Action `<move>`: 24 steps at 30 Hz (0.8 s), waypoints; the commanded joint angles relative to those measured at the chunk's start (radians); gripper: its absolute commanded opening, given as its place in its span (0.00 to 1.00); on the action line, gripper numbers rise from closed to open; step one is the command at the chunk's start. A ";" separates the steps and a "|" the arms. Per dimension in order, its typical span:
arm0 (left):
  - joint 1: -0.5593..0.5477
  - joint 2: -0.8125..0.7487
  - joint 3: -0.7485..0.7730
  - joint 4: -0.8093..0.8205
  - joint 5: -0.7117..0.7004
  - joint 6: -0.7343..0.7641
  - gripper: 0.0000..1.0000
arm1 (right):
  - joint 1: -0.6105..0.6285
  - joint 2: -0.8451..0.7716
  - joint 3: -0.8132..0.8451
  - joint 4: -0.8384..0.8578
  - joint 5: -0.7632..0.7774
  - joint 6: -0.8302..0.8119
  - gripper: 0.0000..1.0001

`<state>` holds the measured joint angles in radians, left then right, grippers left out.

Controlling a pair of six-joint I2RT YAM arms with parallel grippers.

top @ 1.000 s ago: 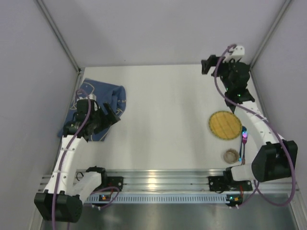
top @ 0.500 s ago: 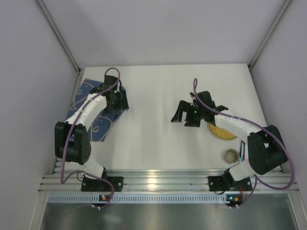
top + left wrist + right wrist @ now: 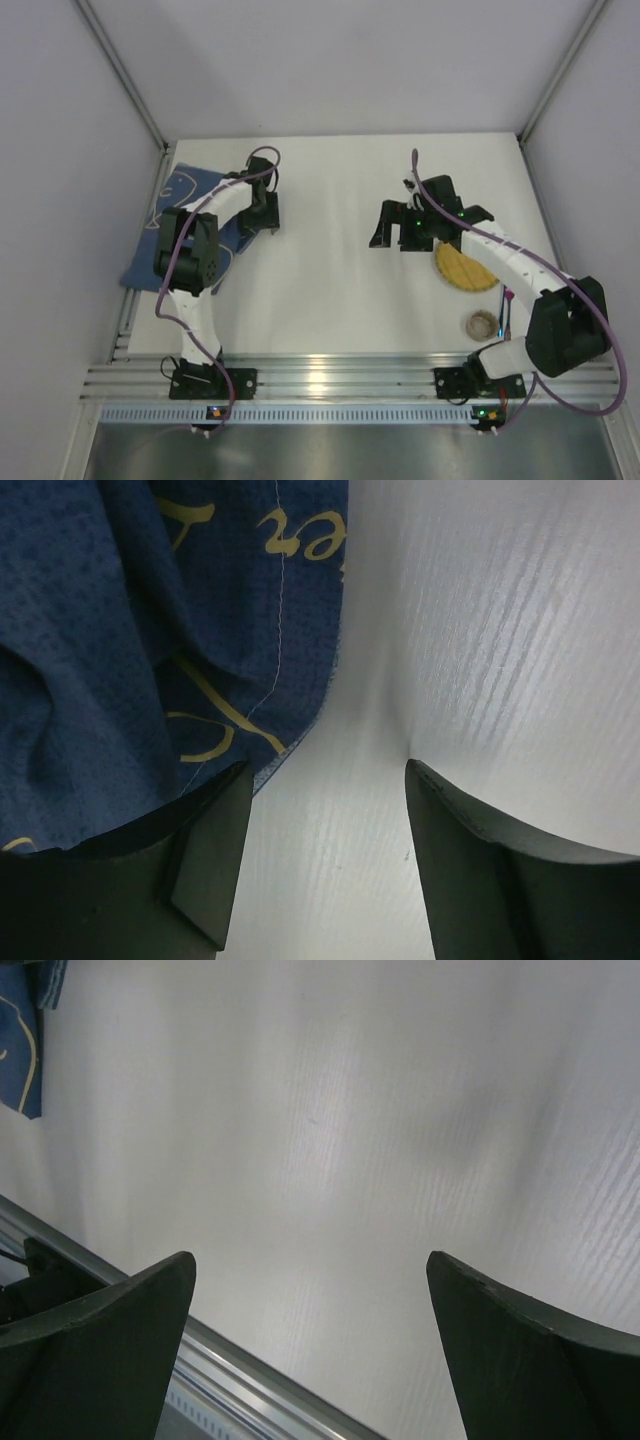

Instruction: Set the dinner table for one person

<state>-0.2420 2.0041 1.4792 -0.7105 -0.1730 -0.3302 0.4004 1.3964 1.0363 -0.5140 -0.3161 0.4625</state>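
Note:
The white dinner table fills the top view. A blue cloth mat with line drawings lies rumpled at its left side. My left gripper is open and empty, low over the mat's right edge. In the left wrist view one finger overlaps the cloth and the other stands over bare table. My right gripper is open wide and empty above the table's middle right, and the right wrist view shows bare table under it.
A yellow woven plate lies at the right, partly under my right arm. A small beige cup and a shiny fork lie near it. A metal rail runs along the near edge.
The right arm swung from the back right corner to the table's middle right. The left gripper came down to the mat's right edge.

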 commanded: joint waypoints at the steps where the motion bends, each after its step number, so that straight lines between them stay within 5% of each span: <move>1: 0.003 0.016 0.055 0.006 -0.029 -0.015 0.68 | -0.017 0.026 0.041 -0.046 -0.018 -0.042 1.00; 21: 0.132 0.036 -0.039 0.043 0.147 0.003 0.51 | -0.061 0.084 0.041 -0.080 -0.048 -0.119 1.00; 24: 0.132 0.030 -0.057 0.040 0.162 0.013 0.39 | -0.060 0.088 0.033 -0.078 -0.046 -0.114 1.00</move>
<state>-0.1001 2.0296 1.4681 -0.6697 -0.0872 -0.3370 0.3481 1.4681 1.0439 -0.5938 -0.3500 0.3588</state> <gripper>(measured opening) 0.438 0.996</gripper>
